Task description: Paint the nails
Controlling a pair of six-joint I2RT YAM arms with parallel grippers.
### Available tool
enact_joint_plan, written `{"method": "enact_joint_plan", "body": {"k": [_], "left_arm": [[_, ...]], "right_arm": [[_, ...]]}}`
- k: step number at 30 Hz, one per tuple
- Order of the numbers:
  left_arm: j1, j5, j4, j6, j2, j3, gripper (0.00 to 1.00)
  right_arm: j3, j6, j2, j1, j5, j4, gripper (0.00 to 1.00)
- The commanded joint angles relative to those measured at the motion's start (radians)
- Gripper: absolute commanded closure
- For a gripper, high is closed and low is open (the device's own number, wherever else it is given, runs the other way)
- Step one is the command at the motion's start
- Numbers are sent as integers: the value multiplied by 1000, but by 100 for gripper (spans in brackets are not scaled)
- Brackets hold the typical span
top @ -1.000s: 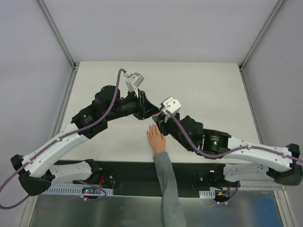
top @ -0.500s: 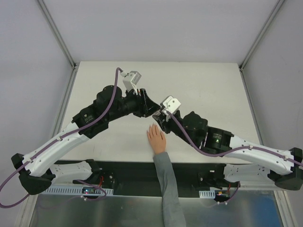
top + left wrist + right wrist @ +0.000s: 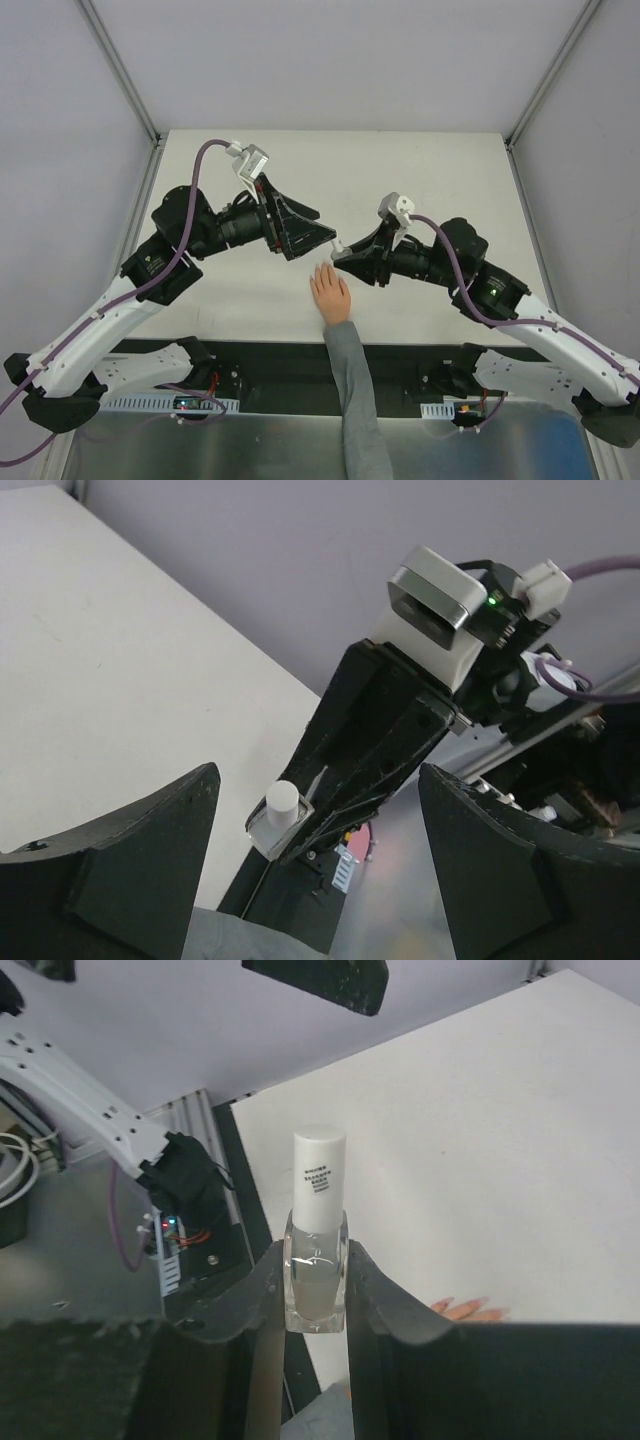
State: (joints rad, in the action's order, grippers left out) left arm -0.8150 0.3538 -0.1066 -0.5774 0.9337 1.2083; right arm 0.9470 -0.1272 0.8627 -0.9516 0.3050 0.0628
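Observation:
A pale peach hand [image 3: 330, 293] with a grey sleeve [image 3: 352, 400] lies flat at the table's near edge, fingers pointing away. Its nails [image 3: 324, 268] are tiny from above; in the right wrist view the pink fingertip nails [image 3: 468, 1309] peek past my finger. My right gripper [image 3: 346, 256] is shut on a small clear bottle [image 3: 317, 1265] with a white cap [image 3: 320, 1175], held tipped toward my left gripper just above the fingertips. My left gripper [image 3: 320, 231] stands wide open just left of the bottle [image 3: 337, 245], holding nothing. The left wrist view faces that capped bottle [image 3: 279, 814] between my open fingers [image 3: 150, 850].
The white table [image 3: 430, 180] stretches behind and to both sides of the hand. Metal frame posts [image 3: 120, 70] rise at the back corners. Both arm bases and a black strip [image 3: 280, 370] with electronics line the near edge beside the sleeve.
My left gripper has opened wide and risen beside the bottle. The right arm has swung its wrist out to the right, still holding the bottle above the fingertips.

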Motion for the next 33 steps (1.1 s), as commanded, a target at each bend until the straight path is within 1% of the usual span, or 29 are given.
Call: {"method": "enact_joint_plan", "body": {"k": [1, 4, 6, 7, 8, 10, 11, 14, 18, 23, 26, 30, 32, 33], "left_arm": [[17, 204, 137, -7, 20, -30, 22], [17, 235, 176, -19, 37, -47, 21], [17, 278, 200, -32, 56, -50, 25], [17, 293, 218, -38, 60, -50, 31], [17, 310, 225, -42, 71, -49, 35], [17, 313, 229, -45, 77, -49, 38], [17, 317, 229, -42, 80, -50, 44], [17, 326, 229, -41, 88, -50, 54], [17, 333, 229, -38, 99, -53, 58], [17, 335, 217, -27, 112, -50, 58], [19, 324, 194, -16, 122, -43, 62], [17, 310, 148, -3, 139, -24, 60], [17, 306, 143, -4, 142, -20, 69], [17, 303, 142, -1, 142, -18, 76]], "right_arm": [[-16, 104, -40, 39, 216, -112, 99], [-21, 123, -47, 56, 241, -133, 100], [-24, 124, -47, 60, 244, -141, 100], [-24, 124, -48, 62, 238, -141, 99], [-25, 123, -50, 63, 235, -143, 99], [-27, 123, -59, 66, 215, -146, 100], [-25, 123, -60, 68, 206, -144, 100], [-22, 115, -60, 66, 172, -126, 100], [-24, 110, -60, 65, 148, -124, 99], [-19, 100, -60, 68, 125, -124, 100], [-17, 94, -63, 66, 115, -124, 99], [-11, 93, -53, 66, 114, -121, 100], [-8, 92, -50, 65, 106, -116, 100], [-8, 90, -48, 65, 100, -115, 100]]}}
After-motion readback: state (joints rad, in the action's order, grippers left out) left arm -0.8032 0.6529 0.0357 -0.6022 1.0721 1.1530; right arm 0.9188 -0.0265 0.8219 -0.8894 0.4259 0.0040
